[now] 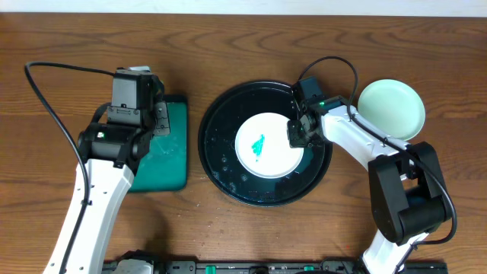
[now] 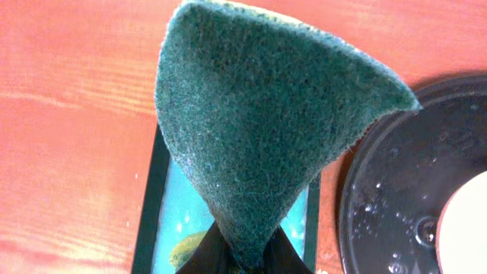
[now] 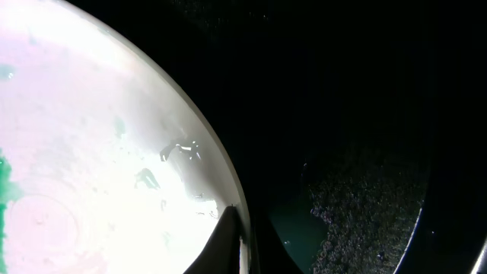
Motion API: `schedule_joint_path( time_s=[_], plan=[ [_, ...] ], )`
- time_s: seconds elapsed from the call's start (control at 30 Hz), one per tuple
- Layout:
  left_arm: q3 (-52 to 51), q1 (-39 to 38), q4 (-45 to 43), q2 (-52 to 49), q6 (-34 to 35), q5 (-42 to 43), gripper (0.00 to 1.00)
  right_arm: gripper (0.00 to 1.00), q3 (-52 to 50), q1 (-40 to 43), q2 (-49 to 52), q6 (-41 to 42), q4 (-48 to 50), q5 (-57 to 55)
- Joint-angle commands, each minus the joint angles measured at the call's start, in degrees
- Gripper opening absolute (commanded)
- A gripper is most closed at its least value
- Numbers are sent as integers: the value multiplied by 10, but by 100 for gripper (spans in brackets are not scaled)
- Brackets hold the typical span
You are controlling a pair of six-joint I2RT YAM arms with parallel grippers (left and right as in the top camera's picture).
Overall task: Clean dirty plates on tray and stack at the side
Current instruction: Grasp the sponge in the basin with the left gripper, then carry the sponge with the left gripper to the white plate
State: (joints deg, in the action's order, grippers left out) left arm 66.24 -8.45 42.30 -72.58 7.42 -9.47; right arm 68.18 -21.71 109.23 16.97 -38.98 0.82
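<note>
L gripper pinches scourer; R gripper clamps smeared plate at 3 o'clock. You've one clean plate, maybe stacked, 2 o'clock off tray.

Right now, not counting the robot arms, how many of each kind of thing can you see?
Plates: 2 (white smeared plate, pale mint plate)
Trays: 2 (round black tray, green rectangular tray)
Scouring pads: 1 (green scouring pad)
Total: 5
</note>
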Motion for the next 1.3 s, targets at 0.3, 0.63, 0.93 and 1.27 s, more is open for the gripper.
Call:
schedule_joint_path(
  time_s=[0.3, 0.63, 0.93, 1.27],
  plan=[
    [6, 21, 108, -173, 79, 151, 7, 1, -9, -6, 32, 12, 6, 28],
    [6, 57, 160, -180, 136, 168, 7, 1, -9, -6, 32, 12, 7, 40],
    [6, 76, 222, -180, 144, 170, 7, 1, -9, -6, 32, 12, 7, 42],
    [7, 29, 172, -180, 129, 279, 7, 1, -9, -6, 32, 12, 8, 42]
  ],
)
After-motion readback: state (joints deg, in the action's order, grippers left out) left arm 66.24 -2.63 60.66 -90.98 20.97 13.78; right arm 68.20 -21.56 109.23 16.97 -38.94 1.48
